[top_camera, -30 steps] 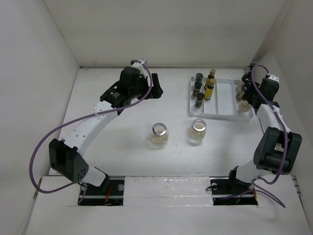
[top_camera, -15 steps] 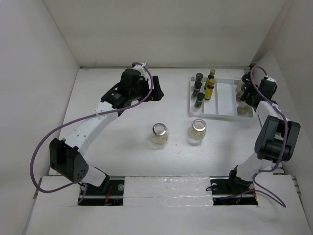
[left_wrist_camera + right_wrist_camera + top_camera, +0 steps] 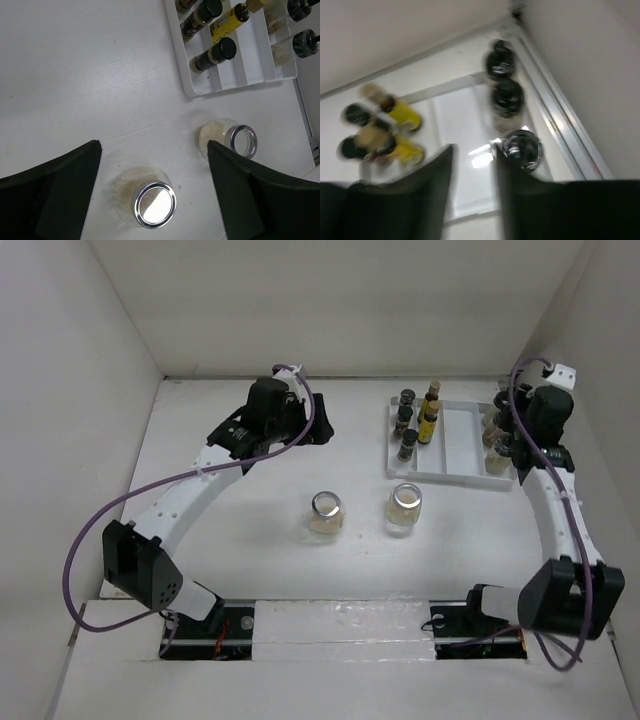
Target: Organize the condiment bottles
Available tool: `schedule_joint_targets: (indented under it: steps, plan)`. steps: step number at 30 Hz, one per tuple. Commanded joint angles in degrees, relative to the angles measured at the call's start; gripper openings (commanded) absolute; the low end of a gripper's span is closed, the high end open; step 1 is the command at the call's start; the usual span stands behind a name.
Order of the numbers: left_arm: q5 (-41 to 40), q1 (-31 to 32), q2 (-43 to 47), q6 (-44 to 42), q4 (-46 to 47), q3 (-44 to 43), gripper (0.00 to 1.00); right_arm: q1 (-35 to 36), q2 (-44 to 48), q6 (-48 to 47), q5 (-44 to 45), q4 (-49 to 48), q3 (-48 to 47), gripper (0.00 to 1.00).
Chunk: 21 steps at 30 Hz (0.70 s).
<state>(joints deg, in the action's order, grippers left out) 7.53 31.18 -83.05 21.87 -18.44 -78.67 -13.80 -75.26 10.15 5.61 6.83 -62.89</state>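
Note:
Two clear silver-lidded jars (image 3: pixel 326 512) (image 3: pixel 404 505) stand on the table in front of the white tray (image 3: pixel 460 435). My left gripper (image 3: pixel 322 420) hangs high and open. From its wrist camera the left jar (image 3: pixel 150 200) shows between the spread fingers (image 3: pixel 153 145), and the other jar (image 3: pixel 227 142) beside the right finger. Dark jars (image 3: pixel 406 420) and amber yellow-labelled bottles (image 3: pixel 430 410) fill the tray's left columns. Black-capped cream bottles (image 3: pixel 507 95) line its right column. My right gripper (image 3: pixel 473 150) hovers over the tray's bare lane, fingers drawn close with nothing between them.
White walls enclose the table on three sides; the right wall (image 3: pixel 600 390) runs close behind the right wrist. The tray's near rim (image 3: pixel 187 90) lies just beyond the jars. Both arm bases sit at the near edge (image 3: pixel 340 625).
The right wrist has lifted back from the tray's right column and its elbow has swung down toward the base. The left arm has barely shifted.

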Motion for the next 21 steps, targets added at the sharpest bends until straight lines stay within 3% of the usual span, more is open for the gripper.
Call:
schedule_joint_targets:
  steps: [1, 3, 4, 5, 6, 7, 10, 14, 15, 19, 21]
  plan:
    - [0.8, 0.4, -0.4, -1.2, 0.7, -3.9, 0.75, 11.2, 7.0, -0.1, -2.3, 7.5, 1.3, 0.27]
    - [0.8, 0.4, -1.1, -1.2, 0.7, -4.8, 0.62, 16.6, 10.2, 0.6, -3.4, 12.4, 2.6, 0.07]
    - [0.8, 0.4, -1.1, -1.2, 0.7, -5.5, 0.55, 19.4, 11.4, 0.6, -3.4, 15.0, 3.1, 0.07]
    - [0.8, 0.4, -1.6, -1.2, 0.7, -5.5, 0.48, 24.2, 12.7, 0.6, -3.4, 19.1, 3.9, 0.13]
    - [0.8, 0.4, -1.6, -1.2, 0.7, -6.1, 0.39, 26.3, 14.8, 0.6, -3.4, 21.9, 4.4, 0.42]
    - [0.8, 0.4, -1.6, -1.2, 0.7, -6.1, 0.39, 28.0, 15.6, 0.6, -3.4, 24.7, 4.4, 0.60]
    - [1.4, 0.4, -3.0, -1.2, 0.7, -6.7, 0.39, 31.6, 15.6, 0.6, -4.6, 36.3, 3.4, 1.00]
    - [1.4, 0.4, -3.6, -1.2, 0.2, -6.7, 0.53, 33.7, 12.8, 0.6, -4.6, 44.9, 2.3, 1.00]
    - [1.4, 0.4, -3.6, -1.2, 0.2, -6.7, 0.62, 34.3, 12.1, 1.1, -4.6, 44.9, 2.3, 1.00]
    - [0.9, 0.4, -4.2, -1.2, -1.0, -6.7, 0.78, 37.0, 8.8, 2.2, -7.2, 42.8, 2.6, 1.00]
    - [0.9, 0.4, -4.2, -1.2, -1.0, -6.7, 0.80, 38.8, 6.5, 2.9, -7.9, 42.2, 1.2, 1.00]
